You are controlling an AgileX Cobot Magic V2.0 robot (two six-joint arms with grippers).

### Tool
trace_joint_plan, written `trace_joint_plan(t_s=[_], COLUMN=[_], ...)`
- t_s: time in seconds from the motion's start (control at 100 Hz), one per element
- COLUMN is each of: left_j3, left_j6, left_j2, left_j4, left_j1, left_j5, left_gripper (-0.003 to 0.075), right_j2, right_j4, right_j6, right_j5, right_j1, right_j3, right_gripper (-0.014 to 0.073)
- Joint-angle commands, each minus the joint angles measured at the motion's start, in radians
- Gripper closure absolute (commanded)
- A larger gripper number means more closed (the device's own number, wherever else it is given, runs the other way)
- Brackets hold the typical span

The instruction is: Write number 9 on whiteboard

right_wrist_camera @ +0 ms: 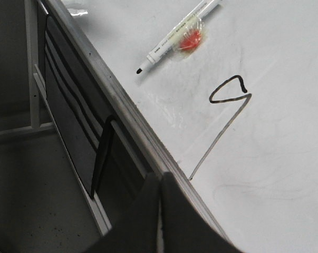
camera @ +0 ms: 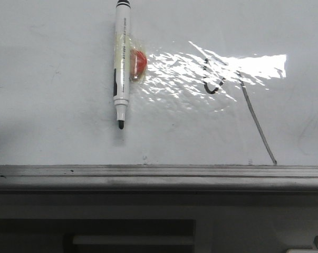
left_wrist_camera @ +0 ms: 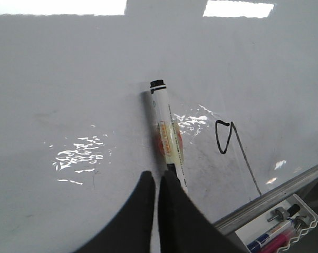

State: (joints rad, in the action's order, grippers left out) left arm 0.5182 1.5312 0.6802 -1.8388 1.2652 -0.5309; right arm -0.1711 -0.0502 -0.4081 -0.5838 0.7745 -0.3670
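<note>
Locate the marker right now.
Front view: the marker lies uncapped on the whiteboard, left of centre, tip toward the grey edge rail, with the number 9 to its right. Neither tool holds it.

Marker (camera: 122,63) lying on whiteboard (camera: 53,105), bare board either side, edge rail (camera: 159,171) bounding near side

A hand-drawn number 9 (camera: 238,105) stands in black ink on the whiteboard (camera: 53,63), right of centre in the front view: a small hooked curl with a long slanted stroke running down toward the lower edge rail. The white marker (camera: 122,63), upper centre-left of that view, carries a line of dark print along its barrel, too small to read.
</note>
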Motion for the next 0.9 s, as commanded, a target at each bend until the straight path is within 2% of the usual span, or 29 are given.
trace_joint_plan(t_s=[0.0, 0.1, 0.19, 0.28, 0.37, 0.47, 0.55, 0.59, 0.68, 0.79, 0.89], left_j3=[0.027, 0.011, -0.013, -0.054, -0.147, -0.278, -0.372, -0.417, -0.492, -0.539, -0.537], left_j6=[0.007, 0.009, 0.009, -0.039, -0.254, -0.522, -0.691, -0.766, -0.847, -0.994, -1.185], left_j2=[-0.001, -0.001, -0.001, -0.005, -0.035, -0.110, -0.174, -0.206, -0.273, -0.352, -0.422], left_j4=[0.048, 0.140, 0.305, 0.466, 0.661, 0.943, 1.073, 1.121, 1.220, 1.355, 1.554], left_j1=[0.003, 0.001, -0.007, -0.055, -0.133, -0.220, -0.303, -0.342, -0.459, -0.628, -0.788], left_j5=[-0.022, -0.101, -0.169, -0.172, -0.170, -0.151, -0.126, -0.096, 0.000, 0.179, 0.382], left_gripper=[0.0741, 0.0741, 0.0741, 0.0741, 0.0741, 0.0741, 0.0741, 0.0741, 0.0741, 0.0741, 0.0741], right_j2=[-0.009, -0.009, -0.009, -0.009, -0.009, -0.009, -0.009, -0.009, -0.009, -0.009, -0.009], right_j4=[0.003, 0.003, 0.003, 0.003, 0.003, 0.003, 0.003, 0.003, 0.003, 0.003, 0.003], right_j6=[0.002, 0.002, 0.002, 0.002, 0.002, 0.002, 0.002, 0.002, 0.002, 0.002, 0.002], right_j5=[0.071, 0.071, 0.073, 0.073, 0.073, 0.073, 0.073, 0.073, 0.073, 0.073, 0.073], right_j1=[-0.008, -0.008, -0.008, -0.008, -0.008, -0.008, -0.008, -0.008, -0.008, -0.008, -0.008], right_j3=[-0.024, -0.024, -0.024, -0.024, -0.024, -0.024, -0.024, -0.024, -0.024, -0.024, -0.024], right_gripper=[0.0655, 0.0655, 0.0655, 0.0655, 0.0655, 0.0655, 0.0655, 0.0655, 0.0655, 0.0655, 0.0655])
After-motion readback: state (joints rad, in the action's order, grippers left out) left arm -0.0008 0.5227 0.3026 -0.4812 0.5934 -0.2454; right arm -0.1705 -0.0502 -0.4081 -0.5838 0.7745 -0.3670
